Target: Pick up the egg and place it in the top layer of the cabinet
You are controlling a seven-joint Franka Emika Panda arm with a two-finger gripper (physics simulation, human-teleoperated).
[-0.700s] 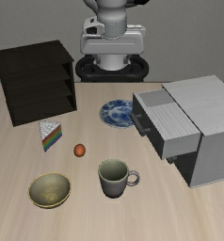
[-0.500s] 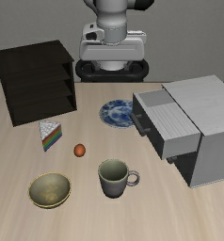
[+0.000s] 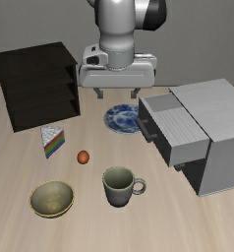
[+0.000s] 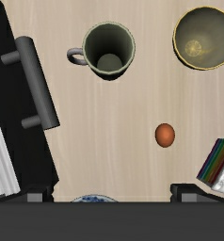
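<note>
The egg [image 3: 84, 157] is orange-brown on a pale, wood-grained desk [image 3: 168, 224]. The cabinet [image 3: 215, 118] is light grey and the shelf unit [image 3: 35, 79] black. The plate [image 3: 119, 119] has a blue-and-white pattern. The mug [image 3: 119, 185] is grey-green, the bowl [image 3: 51, 200] olive-yellow, and the cake slice [image 3: 53, 142] white with rainbow stripes.

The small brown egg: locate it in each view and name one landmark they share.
Exterior view: the small brown egg lies on the wooden table between the rainbow-striped cake slice and the grey-green ceramic mug.
Wrist view: the egg lies beside that cake slice, apart from the mug.
Shared landmark: the mug.
</note>
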